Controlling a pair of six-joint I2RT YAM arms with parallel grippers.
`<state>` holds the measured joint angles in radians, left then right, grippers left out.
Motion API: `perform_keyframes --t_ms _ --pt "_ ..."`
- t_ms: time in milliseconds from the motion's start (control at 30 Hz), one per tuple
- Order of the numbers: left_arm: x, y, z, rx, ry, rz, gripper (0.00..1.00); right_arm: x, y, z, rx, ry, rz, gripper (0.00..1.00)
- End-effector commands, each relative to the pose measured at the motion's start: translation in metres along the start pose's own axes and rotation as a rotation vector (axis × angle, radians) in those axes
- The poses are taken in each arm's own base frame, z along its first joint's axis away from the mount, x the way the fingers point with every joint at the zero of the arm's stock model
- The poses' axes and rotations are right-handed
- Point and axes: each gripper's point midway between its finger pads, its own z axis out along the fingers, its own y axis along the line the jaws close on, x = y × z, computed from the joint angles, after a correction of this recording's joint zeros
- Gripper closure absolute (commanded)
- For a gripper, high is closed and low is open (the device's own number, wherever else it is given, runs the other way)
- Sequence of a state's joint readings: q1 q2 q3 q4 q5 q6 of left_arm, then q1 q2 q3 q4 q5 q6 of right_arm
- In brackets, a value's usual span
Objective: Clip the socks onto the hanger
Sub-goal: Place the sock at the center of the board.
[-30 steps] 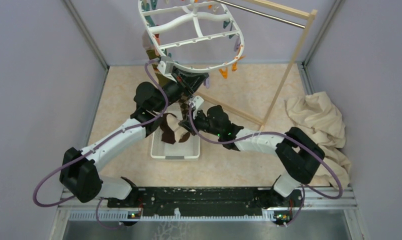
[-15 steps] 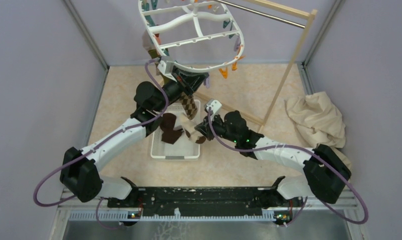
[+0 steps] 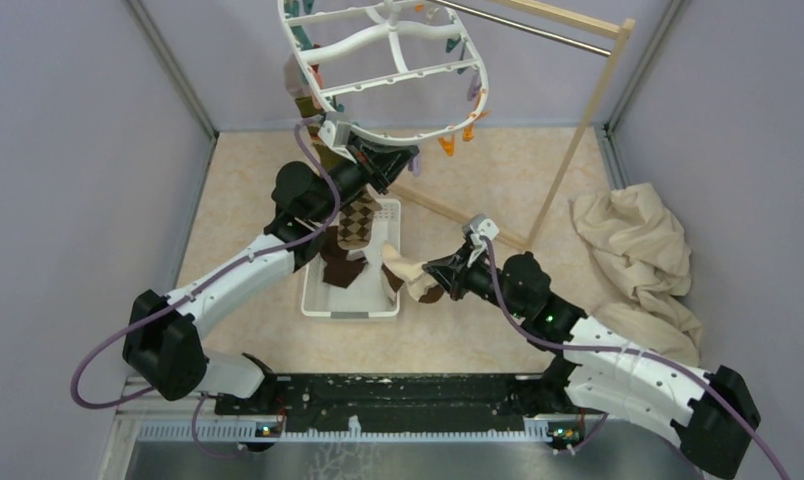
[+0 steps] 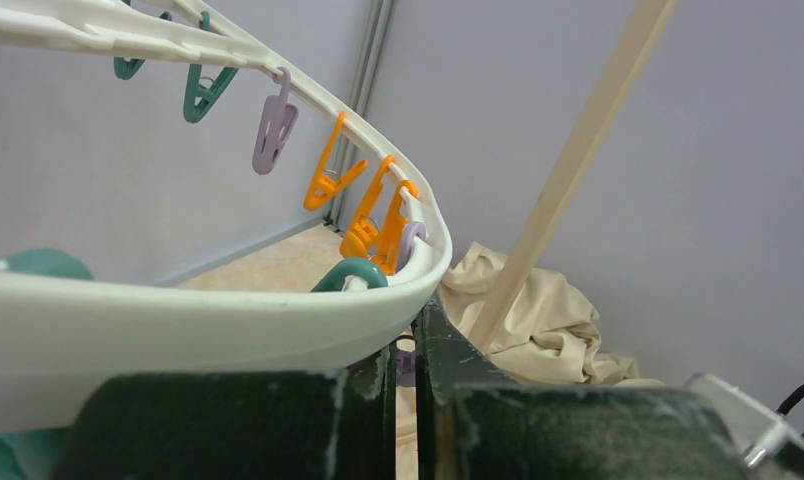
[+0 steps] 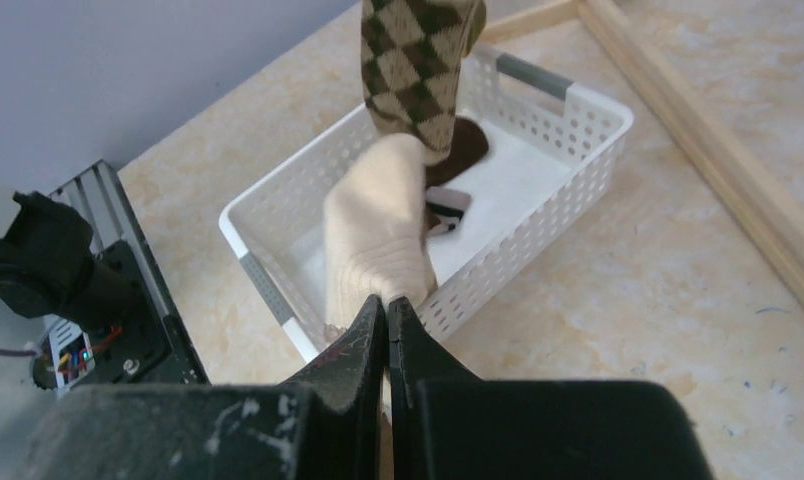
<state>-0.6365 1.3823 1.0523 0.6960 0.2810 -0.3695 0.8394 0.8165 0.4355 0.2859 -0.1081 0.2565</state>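
Above the basket (image 3: 350,312), hanger (image 3: 398,75) rim is clamped by left gripper (image 3: 370,160) | argyle sock (image 3: 355,225) is dangled over basket, cream sock (image 3: 406,277) is pinched by right gripper (image 3: 436,278) at basket's right rim | wooden rack (image 3: 579,130), beige cloth (image 3: 633,245) farther right.

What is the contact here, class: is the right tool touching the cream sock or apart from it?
Touching. The right wrist view shows the right tool shut on the cream sock, with the ribbed end pinched between its fingertips.
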Motion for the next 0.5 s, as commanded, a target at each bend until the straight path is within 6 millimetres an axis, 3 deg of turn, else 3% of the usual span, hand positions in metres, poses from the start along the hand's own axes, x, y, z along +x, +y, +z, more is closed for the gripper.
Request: perform_keyframes --t_ms 0,167,467 --pt "0.003 -0.001 0.004 0.018 0.02 -0.001 1.0 -0.064 0.0 -0.007 0.052 -0.125 -0.056 1.0" --pt "0.001 -0.003 0.003 0.022 0.017 -0.002 1.0 -0.083 -0.033 -0.02 0.238 -0.121 -0.076 1.0" --pt "0.006 -0.003 0.005 0.032 0.026 -0.013 1.0 -0.041 -0.097 -0.036 0.556 0.056 -0.009 1.0"
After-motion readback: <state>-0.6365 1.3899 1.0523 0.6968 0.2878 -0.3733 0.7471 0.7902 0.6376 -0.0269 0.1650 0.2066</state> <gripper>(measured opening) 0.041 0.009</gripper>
